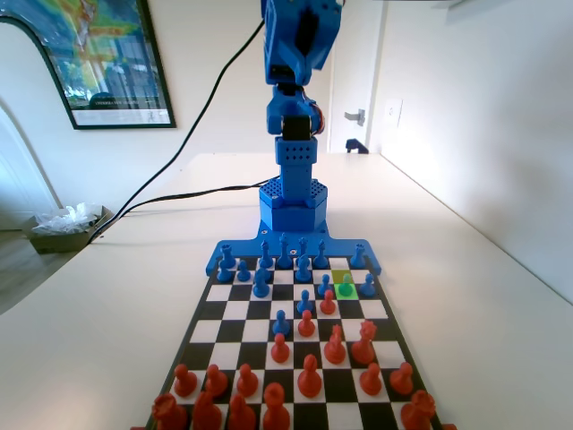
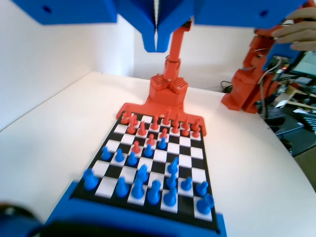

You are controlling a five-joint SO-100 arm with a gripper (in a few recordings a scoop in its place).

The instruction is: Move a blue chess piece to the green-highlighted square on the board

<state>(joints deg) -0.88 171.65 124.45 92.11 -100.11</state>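
Observation:
On the board (image 1: 204,328) the green-highlighted square (image 1: 354,292) lies right of centre in the fixed view, in the second row from the blue end. A small pawn (image 1: 346,285) stands upright on it and looks green under the highlight. The blue arm (image 1: 295,54) rises high behind the board. My gripper (image 2: 157,47) hangs high above the board (image 2: 197,163) in the wrist view, over the blue end. Its jaws are pressed together, shut, with nothing between them.
A yellow square (image 1: 340,268) lies just behind the green one. Other blue pawns (image 1: 281,321) and red pieces (image 1: 328,303) stand mixed mid-board. Red pieces (image 1: 309,376) crowd the near rows in the fixed view. Blue pieces (image 2: 154,191) fill the near rows in the wrist view.

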